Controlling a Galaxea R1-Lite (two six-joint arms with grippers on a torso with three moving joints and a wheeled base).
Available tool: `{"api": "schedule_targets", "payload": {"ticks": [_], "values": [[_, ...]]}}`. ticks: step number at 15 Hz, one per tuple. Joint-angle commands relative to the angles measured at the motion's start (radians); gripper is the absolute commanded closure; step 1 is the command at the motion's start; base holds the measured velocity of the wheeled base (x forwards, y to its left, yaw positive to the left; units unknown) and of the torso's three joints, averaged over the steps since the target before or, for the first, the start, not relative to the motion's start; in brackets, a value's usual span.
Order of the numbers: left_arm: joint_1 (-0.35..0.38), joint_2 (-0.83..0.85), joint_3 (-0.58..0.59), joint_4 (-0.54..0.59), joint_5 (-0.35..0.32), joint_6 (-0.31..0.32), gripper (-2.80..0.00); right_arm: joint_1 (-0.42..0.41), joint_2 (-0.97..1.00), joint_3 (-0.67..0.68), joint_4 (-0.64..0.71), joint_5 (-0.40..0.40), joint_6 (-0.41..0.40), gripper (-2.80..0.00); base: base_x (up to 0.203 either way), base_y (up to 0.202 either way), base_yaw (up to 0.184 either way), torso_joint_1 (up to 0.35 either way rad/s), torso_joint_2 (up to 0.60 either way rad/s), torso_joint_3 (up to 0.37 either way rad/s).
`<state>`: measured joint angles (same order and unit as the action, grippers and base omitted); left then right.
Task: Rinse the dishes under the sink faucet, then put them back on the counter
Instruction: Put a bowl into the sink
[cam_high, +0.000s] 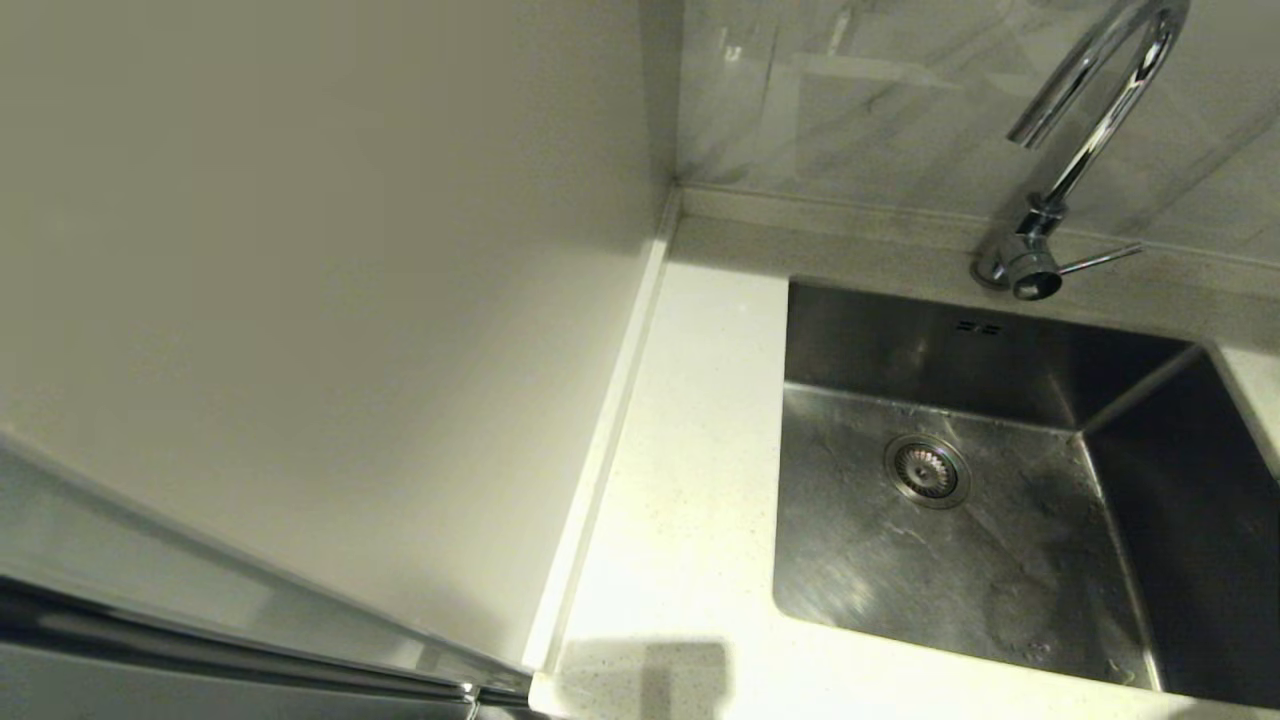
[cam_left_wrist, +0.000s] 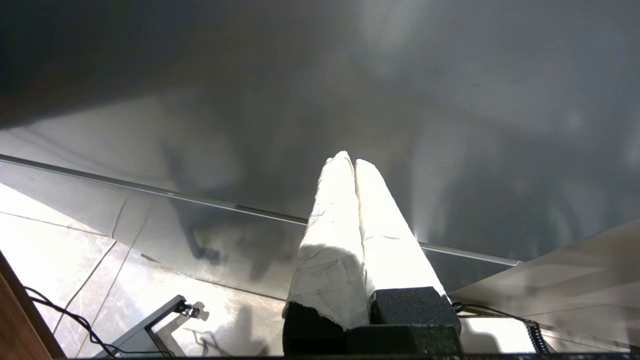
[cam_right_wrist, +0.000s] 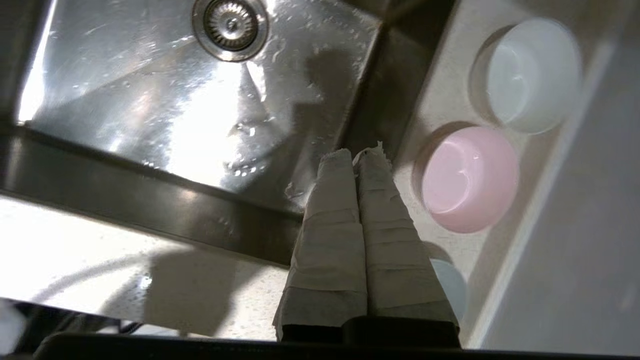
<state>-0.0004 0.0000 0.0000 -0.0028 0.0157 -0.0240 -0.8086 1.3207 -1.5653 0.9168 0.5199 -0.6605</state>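
Note:
In the head view the steel sink (cam_high: 960, 540) lies empty, its round drain (cam_high: 926, 469) bare, with the chrome faucet (cam_high: 1090, 120) behind it; neither arm shows there. In the right wrist view my right gripper (cam_right_wrist: 356, 154) is shut with nothing in it, hovering over the sink's corner beside the counter (cam_right_wrist: 440, 115). On that counter stand the pale grey-white bowl (cam_right_wrist: 530, 75), the pink bowl (cam_right_wrist: 469, 179) and, mostly hidden behind the fingers, the blue-grey bowl (cam_right_wrist: 450, 285). My left gripper (cam_left_wrist: 351, 159) is shut and empty, parked low before a grey cabinet front.
A cream wall panel (cam_high: 330, 300) rises at the left of the counter strip (cam_high: 690, 480). The faucet's thin lever (cam_high: 1100, 260) points right. Water drops speckle the sink floor (cam_right_wrist: 150, 100). In the left wrist view, tiled floor (cam_left_wrist: 65, 250) and cables lie below.

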Motion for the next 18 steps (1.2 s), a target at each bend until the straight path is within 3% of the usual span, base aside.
{"api": "schedule_targets", "payload": {"ticks": [1, 3, 5, 9, 10, 13, 16, 18], "values": [[0.0, -0.003, 0.0, 0.0, 0.0, -0.001, 0.0, -0.015, 0.122, -0.086, 0.053, 0.011, 0.041, 0.0, 0.0, 0.0, 0.0, 0.0, 0.0, 0.0], [0.0, -0.003, 0.0, 0.0, 0.001, -0.001, 0.0, -0.023, 0.165, -0.115, 0.066, -0.029, 0.191, 0.0, 0.0, 0.0, 0.0, 0.0, 0.0, 0.0], [0.0, -0.003, 0.0, 0.0, 0.0, -0.001, 0.0, -0.058, 0.208, -0.113, 0.067, -0.143, 0.204, 0.0, 0.0, 0.0, 0.0, 0.0, 0.0, 0.0], [0.0, -0.003, 0.0, 0.0, 0.0, -0.001, 0.0, -0.093, 0.313, -0.13, 0.01, -0.165, 0.21, 0.0, 0.0, 0.0, 0.0, 0.0, 0.0, 0.0], [0.0, -0.003, 0.0, 0.0, 0.001, -0.001, 0.0, -0.093, 0.333, -0.136, -0.011, -0.163, 0.216, -2.8, 0.0, 0.0, 0.0, 0.0, 0.0, 0.0], [-0.001, -0.003, 0.0, 0.0, 0.0, -0.001, 0.0, -0.093, 0.389, -0.155, -0.06, -0.16, 0.221, -2.8, 0.0, 0.0, 0.0, 0.0, 0.0, 0.0], [0.0, -0.003, 0.0, 0.0, 0.0, -0.001, 0.0, -0.091, 0.445, -0.152, -0.194, -0.153, 0.218, -2.8, 0.0, 0.0, 0.0, 0.0, 0.0, 0.0], [0.0, -0.003, 0.0, 0.0, 0.0, -0.001, 0.0, -0.077, 0.489, -0.153, -0.246, -0.126, 0.185, -2.8, 0.0, 0.0, 0.0, 0.0, 0.0, 0.0]]}}
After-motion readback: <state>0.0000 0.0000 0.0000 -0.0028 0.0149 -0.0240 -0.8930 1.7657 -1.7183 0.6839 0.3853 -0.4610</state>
